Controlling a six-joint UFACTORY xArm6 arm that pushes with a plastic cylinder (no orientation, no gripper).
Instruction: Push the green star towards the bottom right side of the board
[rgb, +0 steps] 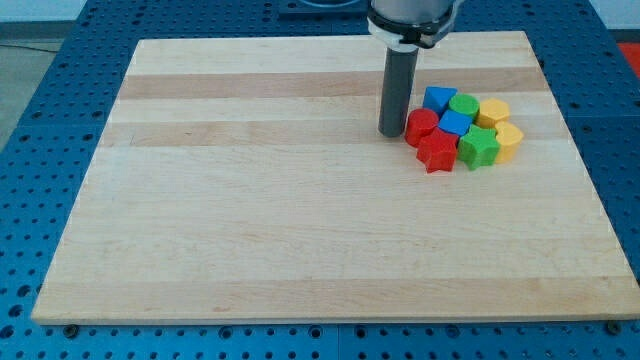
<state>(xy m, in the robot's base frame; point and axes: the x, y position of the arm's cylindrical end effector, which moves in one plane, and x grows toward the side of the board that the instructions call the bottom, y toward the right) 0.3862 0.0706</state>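
The green star lies in a tight cluster of blocks at the view's right, on the cluster's lower right side. A red star touches it on the left and a yellow block on the right. My tip rests on the board just left of the cluster, next to a red block. The rod rises straight up to the arm at the view's top.
The cluster also holds a blue block, a green block, a yellow block and a small blue block. The wooden board sits on a blue perforated table.
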